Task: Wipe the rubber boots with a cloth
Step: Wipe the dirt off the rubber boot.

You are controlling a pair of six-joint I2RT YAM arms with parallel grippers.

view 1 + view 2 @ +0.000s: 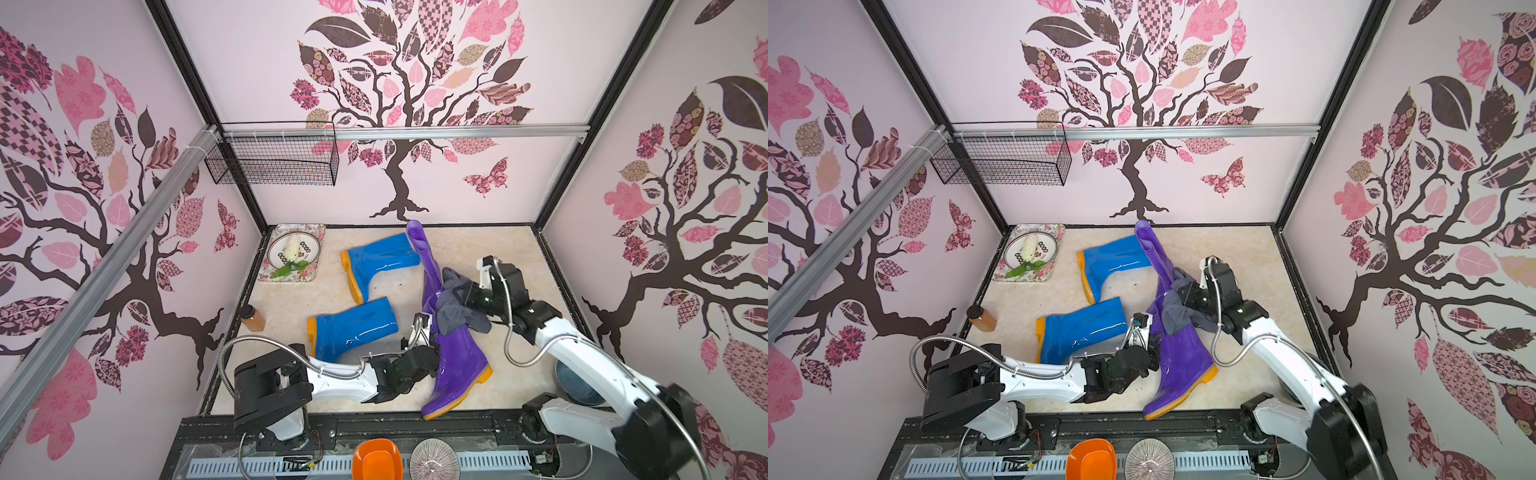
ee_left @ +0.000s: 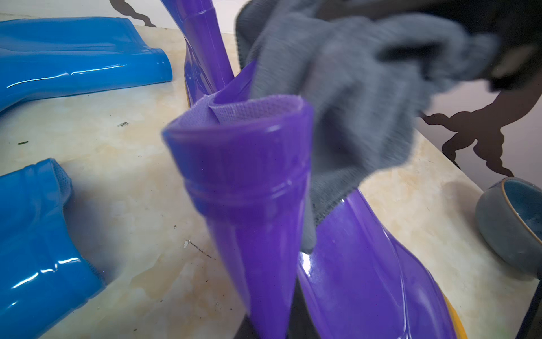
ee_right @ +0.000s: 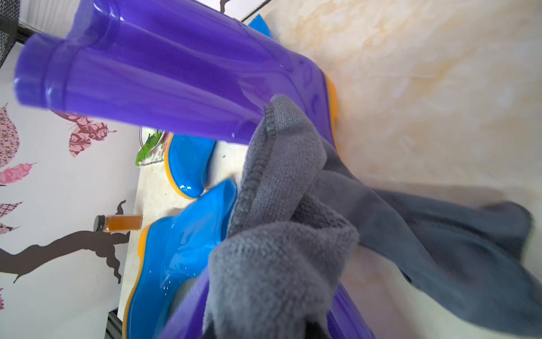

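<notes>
Your left hand (image 1: 432, 351) clamps the glossy purple rubber boot (image 1: 461, 365) by its shaft and your right hand (image 1: 459, 297) grips the dark grey fabric cloth (image 1: 455, 318) draped on it; wiping seems under way, so next stroke toward the toe.

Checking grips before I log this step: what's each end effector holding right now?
Left end effector: closed on the near purple boot, at its shaft.
Right end effector: closed on the grey cloth.
</notes>
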